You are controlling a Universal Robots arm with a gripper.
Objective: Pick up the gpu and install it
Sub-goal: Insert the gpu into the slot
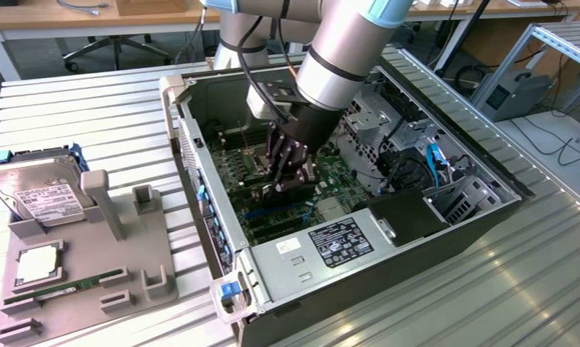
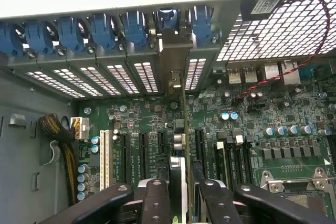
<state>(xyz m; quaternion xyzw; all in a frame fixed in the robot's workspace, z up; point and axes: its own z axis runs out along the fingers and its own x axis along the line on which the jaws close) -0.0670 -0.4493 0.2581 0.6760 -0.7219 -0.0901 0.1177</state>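
Gripper [image 2: 178, 195] clenched on gpu [image 2: 178, 174], card edge-on at frame bottom centre, above motherboard [image 2: 252, 124] slots. Risk: misalignment with slot or bracket [image 2: 175, 59] catching case [image 1: 300, 253] rear; card jams or tilts.

Black end effector [image 1: 292, 176] on a silver-grey arm [image 1: 346, 54] with a light blue ring. Gpu [image 2: 180, 179] edge-on: green board, black cooler, silver bracket. Motherboard [image 2: 252, 129] dark green, one white slot among black ones. Blue slot clips [image 2: 102, 30]. Perforated grey slot covers [image 2: 100, 80]. Case [image 1: 309, 253] black and silver. Hard drive [image 1: 39, 191] silver, white label. Grey holder tray [image 1: 97, 275]. Bench [image 1: 483, 289] ribbed silver.
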